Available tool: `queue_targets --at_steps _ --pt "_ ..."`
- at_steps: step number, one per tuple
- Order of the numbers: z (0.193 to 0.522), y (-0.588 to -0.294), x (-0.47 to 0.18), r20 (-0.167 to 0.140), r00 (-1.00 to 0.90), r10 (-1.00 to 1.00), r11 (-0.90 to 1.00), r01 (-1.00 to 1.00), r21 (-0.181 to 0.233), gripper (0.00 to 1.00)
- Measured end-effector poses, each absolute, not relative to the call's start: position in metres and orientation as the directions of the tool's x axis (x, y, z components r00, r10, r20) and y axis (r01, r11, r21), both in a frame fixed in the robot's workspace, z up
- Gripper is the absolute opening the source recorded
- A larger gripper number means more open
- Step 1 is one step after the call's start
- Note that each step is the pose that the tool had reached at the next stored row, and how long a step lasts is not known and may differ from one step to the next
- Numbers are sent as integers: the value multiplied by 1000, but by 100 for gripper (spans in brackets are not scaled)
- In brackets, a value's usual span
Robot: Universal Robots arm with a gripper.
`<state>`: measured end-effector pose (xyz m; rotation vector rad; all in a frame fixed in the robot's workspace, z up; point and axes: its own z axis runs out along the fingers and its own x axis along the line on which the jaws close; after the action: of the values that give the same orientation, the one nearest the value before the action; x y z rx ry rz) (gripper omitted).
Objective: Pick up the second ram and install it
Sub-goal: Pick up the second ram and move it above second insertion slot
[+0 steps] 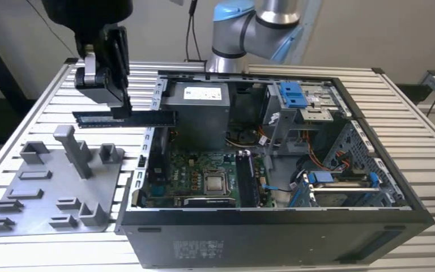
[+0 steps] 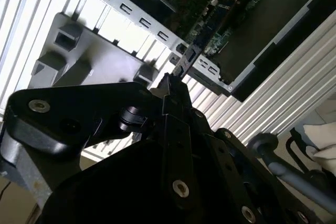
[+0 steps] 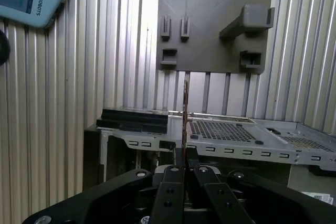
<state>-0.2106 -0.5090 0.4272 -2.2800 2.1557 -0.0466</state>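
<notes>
1. The gripper (image 1: 120, 111) hangs in the upper left of the exterior view with its fingers closed on the second ram (image 1: 151, 118). It pinches the stick near mid-length, so roughly equal lengths stick out either side.
2. The stick is held level and on edge, clear of the slatted table (image 1: 29, 107). Judging from this, a mid-length grip keeps it balanced, and the on-edge pose leaves one long edge free for a slot.
3. In the first wrist view the second ram (image 3: 185, 106) shows edge-on as a thin dark line running straight out from between the fingertips. This suggests it sits square in the grip and not skewed.
4. The stick hovers over the gap between the grey fixture plate (image 1: 47, 190), in the lower left of the exterior view, and the open computer case (image 1: 278, 232). One end reaches just over the case's near wall.
5. The green motherboard (image 1: 191, 175) lies on the case floor, lower and further toward the frame's centre, well apart from the stick.
6. The second ram is therefore lifted but not seated.
</notes>
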Motion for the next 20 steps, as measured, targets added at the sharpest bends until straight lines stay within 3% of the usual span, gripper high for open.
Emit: queue_targets --at_steps 20 --pt "427 -513 -159 19 62 -998 -62 -998 -23 13"
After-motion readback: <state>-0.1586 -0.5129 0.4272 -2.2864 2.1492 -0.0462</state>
